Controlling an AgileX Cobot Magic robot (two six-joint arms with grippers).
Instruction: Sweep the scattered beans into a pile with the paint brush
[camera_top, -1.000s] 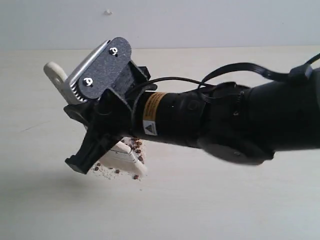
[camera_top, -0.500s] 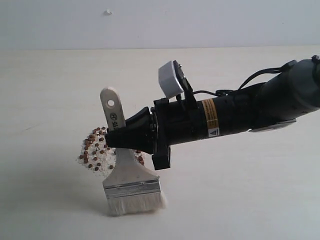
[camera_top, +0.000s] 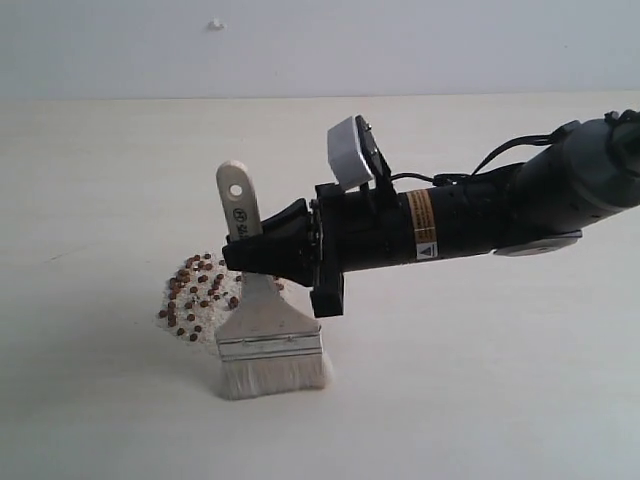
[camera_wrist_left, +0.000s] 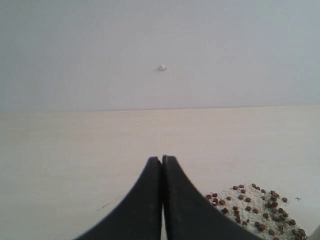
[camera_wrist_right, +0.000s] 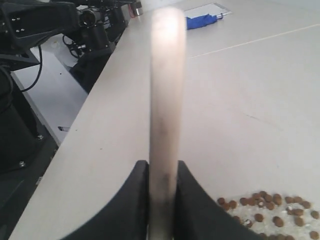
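Pale tabletop (camera_top: 480, 400) carries the scattered beans just left of the upright paint brush (camera_top: 268, 325), its handle clamped by the right gripper (camera_top: 238, 258); sweeping appears hardly begun, so any next stroke should push leftward.

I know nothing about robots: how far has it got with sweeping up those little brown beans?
Hardly begun: the tiny reddish-brown beans lie loosely scattered with pale grit on the cream table. In hand: the right gripper is shut on the pale wooden flat paint brush, its white bristles in front of them. Left: probably sweeping them into a compact heap. The left gripper is shut, empty.
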